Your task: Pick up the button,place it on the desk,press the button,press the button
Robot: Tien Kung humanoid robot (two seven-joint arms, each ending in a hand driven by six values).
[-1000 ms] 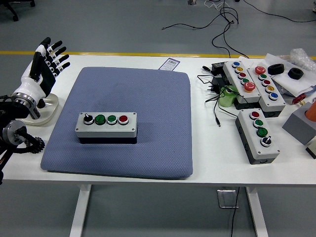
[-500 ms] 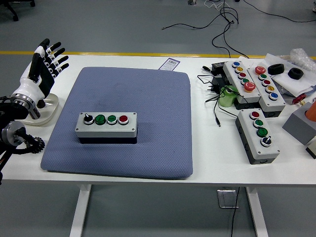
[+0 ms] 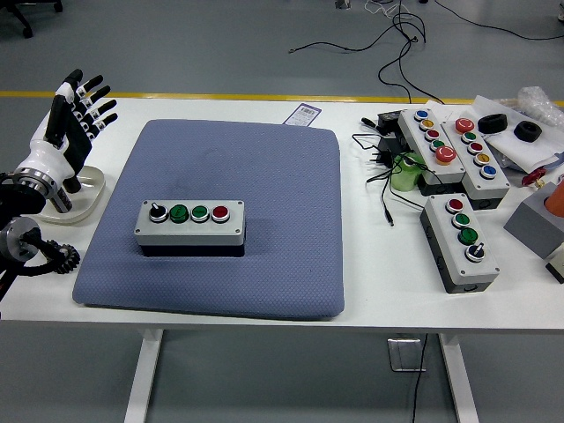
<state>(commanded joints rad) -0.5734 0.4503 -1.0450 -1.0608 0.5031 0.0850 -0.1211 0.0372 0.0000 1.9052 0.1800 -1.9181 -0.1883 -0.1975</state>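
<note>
A grey button box [image 3: 189,223] lies on the blue mat [image 3: 264,176], left of its middle. Its top carries a black knob, two green buttons and a red button in a row. My left hand [image 3: 79,110] is held up at the table's far left edge, well left of the mat, fingers spread and holding nothing. It is a good way from the box. The right arm does not show.
To the right of the mat lie three more button boxes [image 3: 461,240] [image 3: 430,144] [image 3: 478,159], black cables [image 3: 388,189] and a green object [image 3: 406,173]. A white dish [image 3: 88,189] sits under my left wrist. A paper tag [image 3: 304,114] lies behind the mat.
My left hand has drifted a little further left, away from the mat. The button box has not moved.
</note>
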